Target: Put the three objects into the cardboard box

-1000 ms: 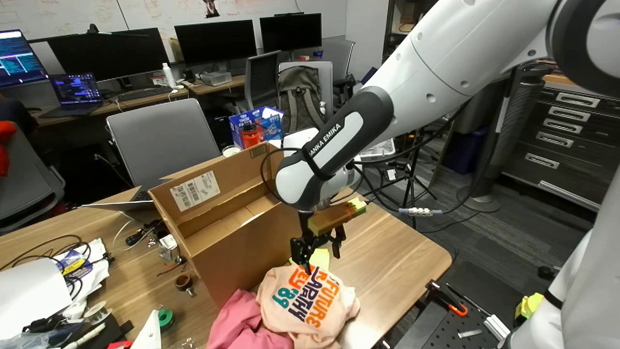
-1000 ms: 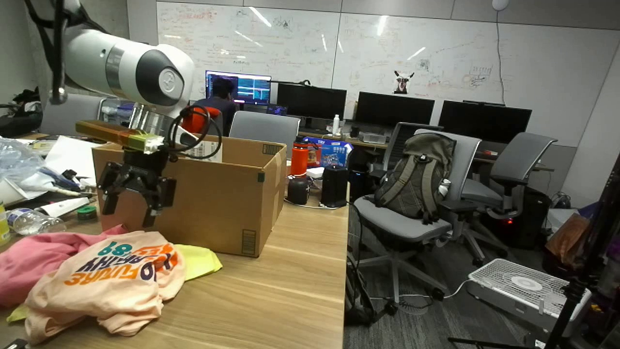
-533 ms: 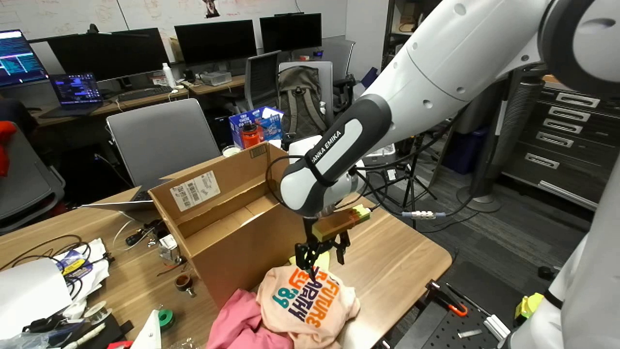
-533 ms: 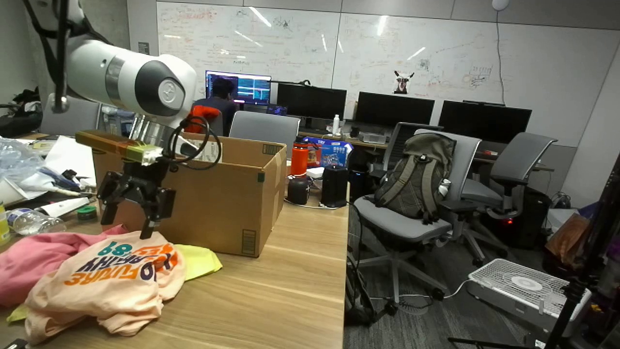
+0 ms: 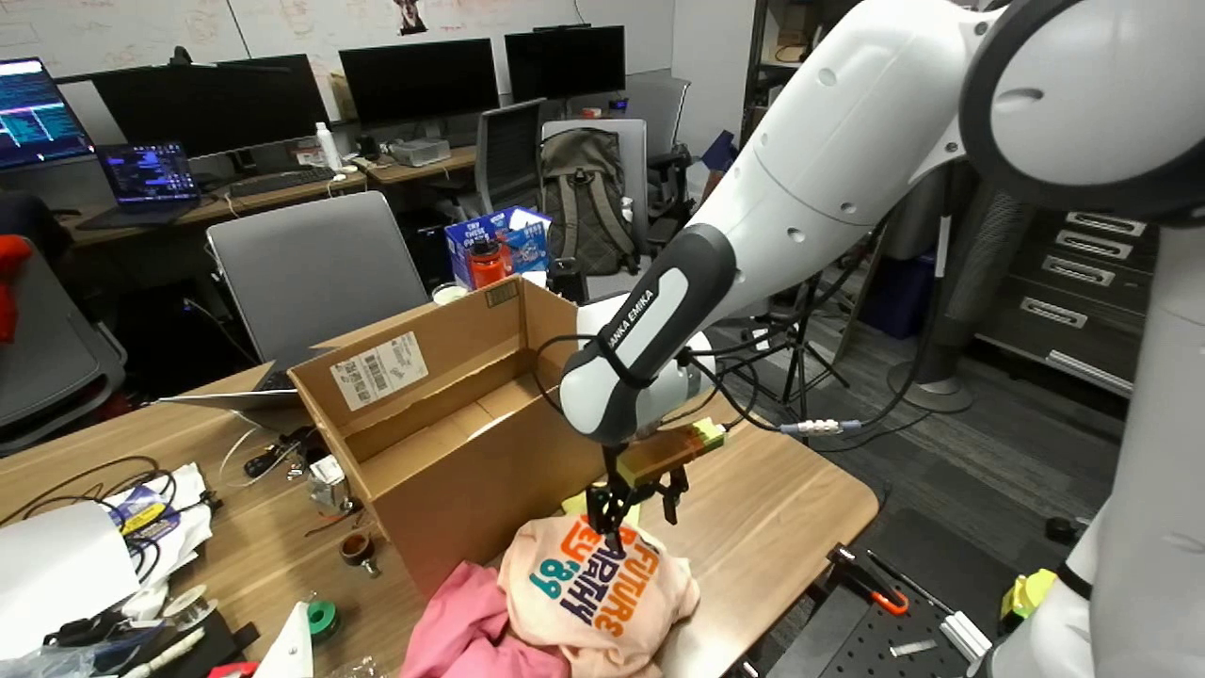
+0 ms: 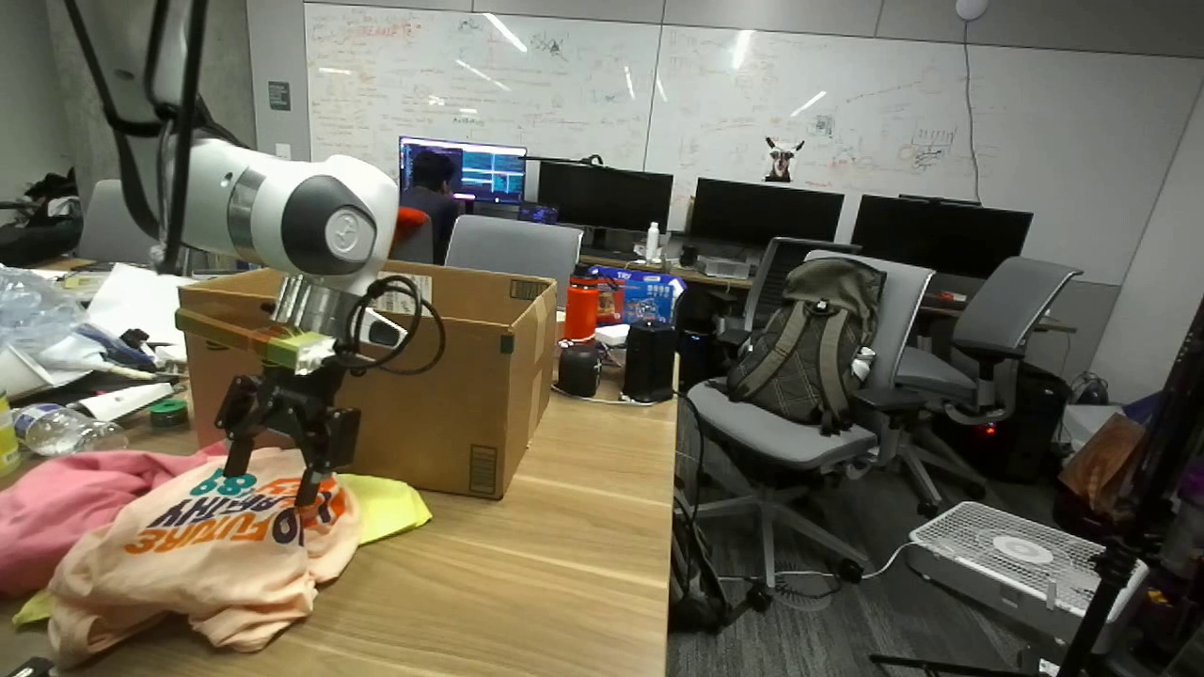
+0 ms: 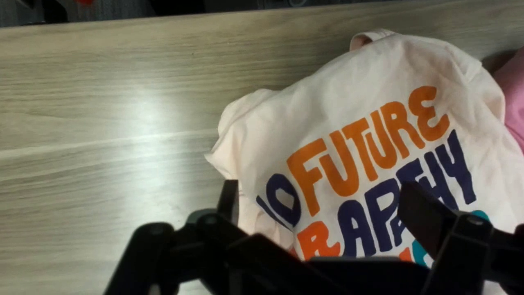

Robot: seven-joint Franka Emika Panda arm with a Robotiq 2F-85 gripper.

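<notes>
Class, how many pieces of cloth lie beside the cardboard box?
3: peach cloth on top, pink cloth beside it, yellow cloth peeking out beneath at two edges, probably one piece. More may be hidden.

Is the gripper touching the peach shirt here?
Cannot tell: in both exterior views the gripper overlaps the peach shirt, and the wrist view looks down over both; no view plainly shows contact or a gap.

Gripper (image 6: 271, 484) lower, nearer peach cloth (image 6: 212, 561)

Backpack (image 6: 811, 343) on chair (image 6: 776, 444); orange bottle (image 6: 581, 315) (black lid (image 6: 581, 273)) near blue carton (image 6: 651, 293); monitors (image 6: 767, 213) in front of whiteboard (image 6: 724, 113).
</notes>
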